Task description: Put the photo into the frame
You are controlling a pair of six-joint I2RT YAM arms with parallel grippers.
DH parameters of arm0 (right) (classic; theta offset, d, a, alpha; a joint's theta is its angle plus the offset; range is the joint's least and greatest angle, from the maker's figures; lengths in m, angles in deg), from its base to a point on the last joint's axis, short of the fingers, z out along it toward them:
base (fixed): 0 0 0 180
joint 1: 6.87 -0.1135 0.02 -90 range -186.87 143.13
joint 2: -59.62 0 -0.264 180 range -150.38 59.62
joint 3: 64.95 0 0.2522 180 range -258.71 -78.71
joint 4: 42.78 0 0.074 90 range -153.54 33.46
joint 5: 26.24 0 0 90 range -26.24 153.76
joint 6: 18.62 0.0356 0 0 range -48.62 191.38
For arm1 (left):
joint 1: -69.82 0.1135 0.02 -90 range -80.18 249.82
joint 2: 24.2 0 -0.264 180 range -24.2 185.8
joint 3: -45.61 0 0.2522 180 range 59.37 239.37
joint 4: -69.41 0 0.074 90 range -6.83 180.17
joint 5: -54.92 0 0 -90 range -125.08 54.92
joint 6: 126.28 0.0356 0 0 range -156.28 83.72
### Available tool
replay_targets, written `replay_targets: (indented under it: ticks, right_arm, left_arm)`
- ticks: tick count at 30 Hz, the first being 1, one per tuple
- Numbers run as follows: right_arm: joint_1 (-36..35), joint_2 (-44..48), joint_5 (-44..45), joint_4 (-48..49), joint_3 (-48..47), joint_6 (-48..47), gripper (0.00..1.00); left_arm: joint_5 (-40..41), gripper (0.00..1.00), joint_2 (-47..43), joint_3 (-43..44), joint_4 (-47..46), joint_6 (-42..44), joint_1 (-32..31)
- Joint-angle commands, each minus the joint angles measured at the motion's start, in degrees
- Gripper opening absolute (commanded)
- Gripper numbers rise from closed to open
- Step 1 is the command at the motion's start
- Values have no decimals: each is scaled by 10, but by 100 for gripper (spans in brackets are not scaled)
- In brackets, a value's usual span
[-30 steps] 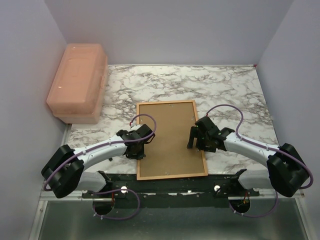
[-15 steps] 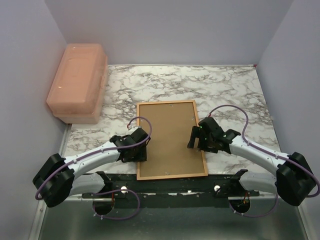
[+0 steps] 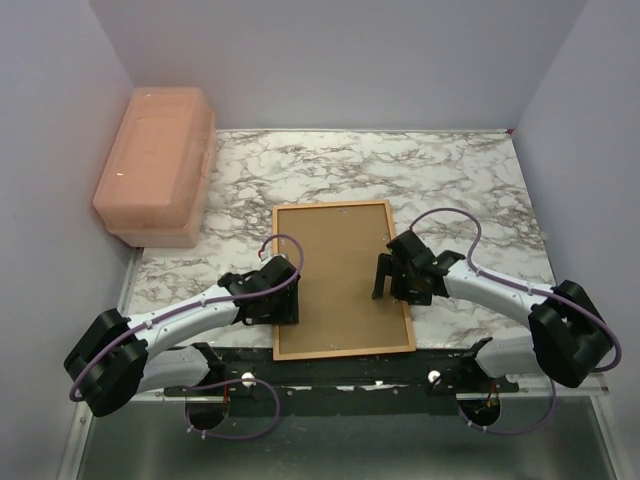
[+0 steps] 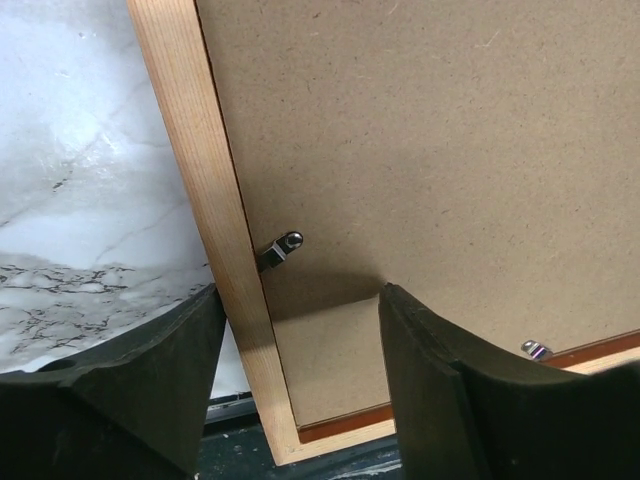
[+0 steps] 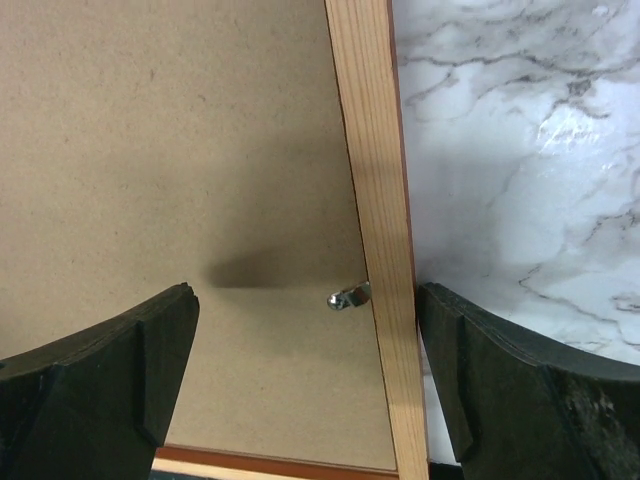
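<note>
Found lying back-up at the middle of the worktop (image 3: 450, 180): the frame (image 3: 330, 205), long sides running away from the arm bases. Shows light wood rail all round, with a thin red-orange line along the near edge in both wrist views. Holds a plain brown backing board (image 3: 335, 280), flat and flush inside the rail.

No sight of the photo in any view; cannot tell whether it lies under that board or is absent. Judged from this: either already loaded and closed over, or not yet put in. Looks like the fastening stage, with small metal tabs (image 4: 280, 248) turned in over the board from the frame's left rail, another tab (image 5: 348, 297) from its right rail, and a third at its near rail.

Left fingers (image 3: 280, 303) apart, straddling the frame's left rail close to the near corner, one side over the board, the other over the worktop; clamped on nothing. Right fingers (image 3: 384, 280) likewise spread wide across the frame's right rail, either side of the tab there, gripping nothing.

Beyond the frame's far-left corner, well apart: a pink lidded box (image 3: 155, 165).
</note>
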Motion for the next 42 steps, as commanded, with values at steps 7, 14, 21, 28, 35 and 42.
replay_targets:
  ticks: [7, 14, 21, 28, 35, 42]
  right_arm:
    - [33, -121, 66, 7, -108, -50, 100]
    - [95, -202, 53, 5, -200, -92, 100]
    - [153, -282, 40, -8, -286, -125, 99]
    - [166, -339, 21, -12, -341, -141, 92]
    - [165, -345, -2, -8, -334, -140, 68]
    - [166, -315, 0, 0, -298, -132, 52]
  left_arm:
    - [-38, 68, 11, -9, -23, 4, 6]
    - [-34, 68, 17, -20, -23, 6, 8]
    - [-36, 68, 31, -22, -35, 9, 10]
    - [-40, 68, 50, -23, -45, 11, 10]
    - [-39, 67, 58, -18, -45, 14, 10]
    - [-37, 67, 52, -9, -38, 14, 10]
